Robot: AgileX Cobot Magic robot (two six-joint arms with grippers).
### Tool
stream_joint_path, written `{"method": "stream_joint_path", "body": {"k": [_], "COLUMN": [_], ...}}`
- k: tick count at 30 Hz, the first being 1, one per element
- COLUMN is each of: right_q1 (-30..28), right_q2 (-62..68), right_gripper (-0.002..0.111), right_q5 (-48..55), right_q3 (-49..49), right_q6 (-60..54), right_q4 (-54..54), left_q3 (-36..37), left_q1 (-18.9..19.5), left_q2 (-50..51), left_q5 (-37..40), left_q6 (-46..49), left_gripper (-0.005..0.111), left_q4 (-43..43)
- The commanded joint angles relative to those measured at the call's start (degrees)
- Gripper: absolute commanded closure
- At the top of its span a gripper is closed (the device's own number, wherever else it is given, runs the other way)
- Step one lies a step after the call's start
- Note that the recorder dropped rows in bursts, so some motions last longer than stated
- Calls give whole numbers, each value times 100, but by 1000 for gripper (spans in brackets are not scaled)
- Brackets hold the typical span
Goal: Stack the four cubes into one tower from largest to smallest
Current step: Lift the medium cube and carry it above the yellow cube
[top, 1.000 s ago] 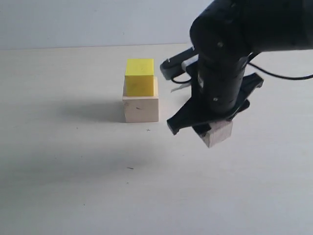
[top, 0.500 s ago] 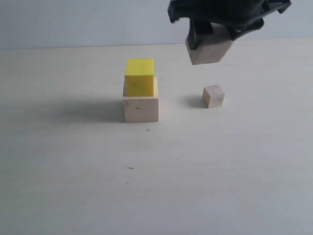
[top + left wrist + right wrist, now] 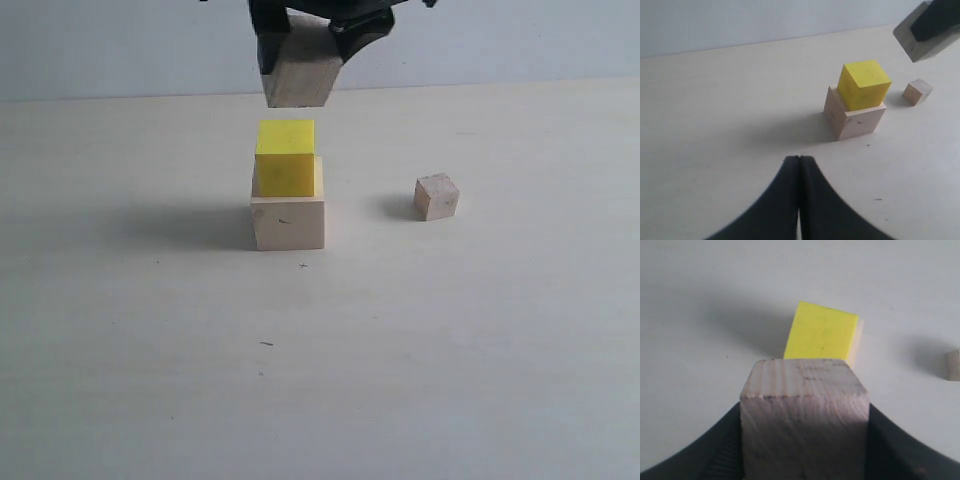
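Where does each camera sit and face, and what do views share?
Exterior: off the arms, facing the yellow cube on the largest cube; right hand holds the medium cube above.
Left wrist: on the left arm, looking past its shut left hand at those stacked cubes.
Right wrist: on the right arm, looking down past the medium cube.
Shared: all show the yellow cube.

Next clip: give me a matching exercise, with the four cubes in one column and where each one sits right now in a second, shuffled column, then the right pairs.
Things
1. largest pale wood cube
2. bright yellow cube
3. medium grainy wood cube
4. smallest pale wood cube

Places
A. held in the air, touching no other cube
B. alone on the table, off to one side
C. on the table, carrying another cube
D. resting on top of another cube

Pairs: 1-C, 2-D, 3-A, 4-B
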Motion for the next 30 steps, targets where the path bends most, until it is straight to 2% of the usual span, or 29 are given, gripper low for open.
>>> {"method": "stream_joint_path", "body": {"k": [1, 7, 17, 20, 26, 30], "right_q1": [15, 15, 15, 15, 15, 15], "right_q2": [540, 785, 995, 1032, 945, 885], "right_gripper": [108, 108, 108, 108, 108, 108], "right_q5": [28, 28, 28, 28, 28, 28], "right_q3": [-664, -1070, -1081, -1081, -1081, -1081], "right_q6": [209, 383, 256, -614, -3730, -4990], "right_q4": [-78, -155, -358, -381, -81, -557], "left_q3": [28, 28, 28, 28, 28, 28], "left_q1": [17, 17, 17, 17, 17, 17], "left_q2": [-26, -26, -26, -26, -26, -26], "left_q5": [293, 445, 523, 613, 654, 654], "left_q6": [2, 2, 2, 2, 2, 2], "left_gripper": [107, 107, 107, 107, 107, 107], "left_q4": [37, 37, 2, 2, 2, 2]}}
